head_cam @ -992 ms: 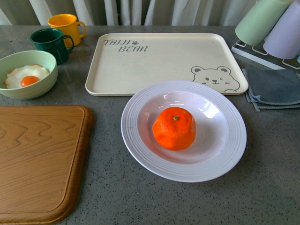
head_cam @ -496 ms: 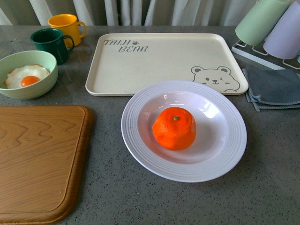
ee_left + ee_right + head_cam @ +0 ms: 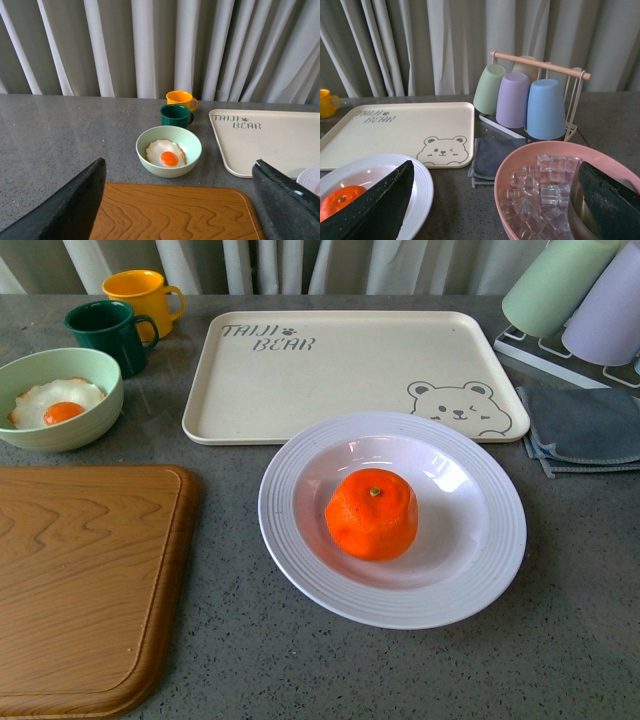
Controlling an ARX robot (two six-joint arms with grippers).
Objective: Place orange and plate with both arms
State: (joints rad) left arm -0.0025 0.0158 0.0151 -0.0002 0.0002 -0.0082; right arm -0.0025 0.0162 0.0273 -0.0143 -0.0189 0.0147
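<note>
A grey counter [image 3: 560, 640] fills the front view. On its near left lies a wooden board [image 3: 80, 580]. At the far middle sits a cream tray [image 3: 350, 365] printed with a bear. The plate [image 3: 480, 570], white with a ridged rim, stands on the counter just near of the tray and right of the board. It is close to the tray's near edge, though I cannot tell whether the two touch.

The right wrist view shows a pink bowl [image 3: 520, 155] holding ice cubes [image 3: 540, 185]. Beyond it is a rack of upturned cups [image 3: 512, 97] at the far right. A folded grey cloth [image 3: 585, 425] lies right of the tray. A pale green bowl [image 3: 60, 435] sits far left, with a dark green mug [image 3: 108, 332] and a yellow mug [image 3: 140, 292] behind it.

The orange [image 3: 371, 514] rests in the plate's well, stem dimple up. A fried egg [image 3: 55, 402] lies in the green bowl.

The left gripper [image 3: 176, 167] has its jaws spread wide and grips nothing. In the left wrist view, a pale sliver beside one finger is probably the plate's rim. The right gripper [image 3: 496, 165] is likewise spread wide and bare.
</note>
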